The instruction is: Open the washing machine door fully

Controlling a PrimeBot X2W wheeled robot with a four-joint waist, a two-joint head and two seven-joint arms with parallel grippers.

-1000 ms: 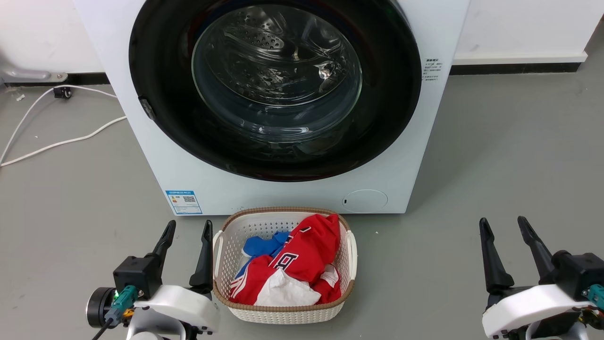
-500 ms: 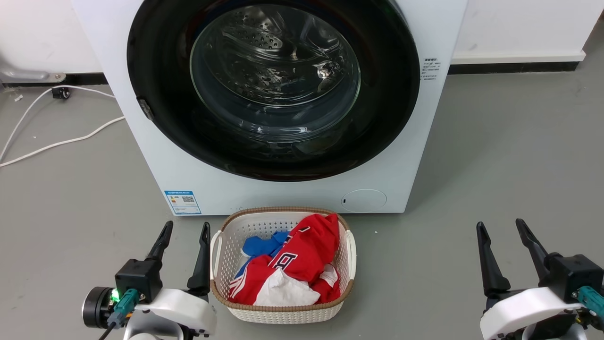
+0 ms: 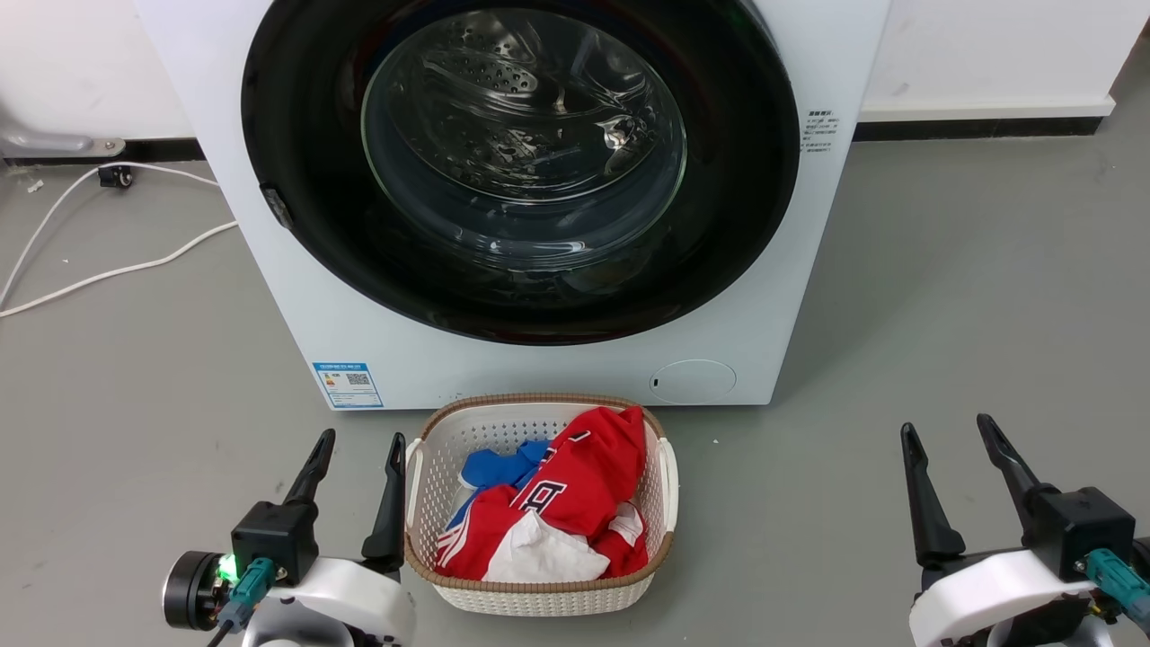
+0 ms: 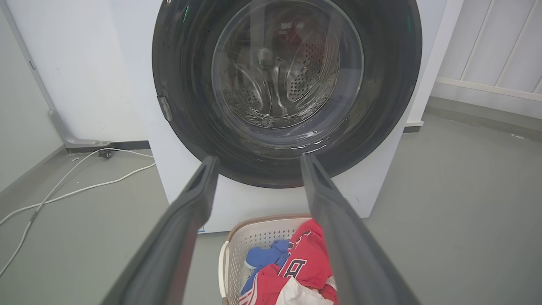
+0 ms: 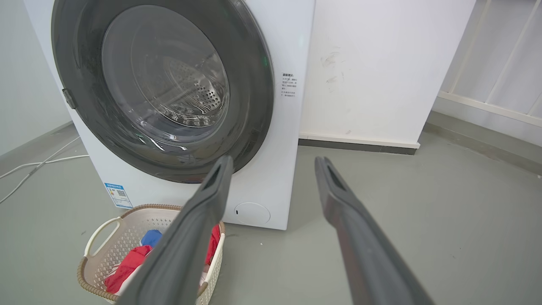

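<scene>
Low on washing machine [image 3: 539, 370], blue QR-code label [image 3: 349, 385], washing machine door [image 3: 301, 189] closed, left gripper [image 3: 360, 438] and right gripper [image 3: 945, 425] wide.

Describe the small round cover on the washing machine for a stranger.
Find the white washing machine. Under its big black door, low on the right, is the round cover. Unlike the blue sticker at the left, it is plain white.

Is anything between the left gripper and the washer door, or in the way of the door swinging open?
Nothing visible lies between the left gripper and the washing machine door. The laundry basket sits on the floor before the washing machine, below the door's lower edge; it looks low enough to clear the swing.
</scene>
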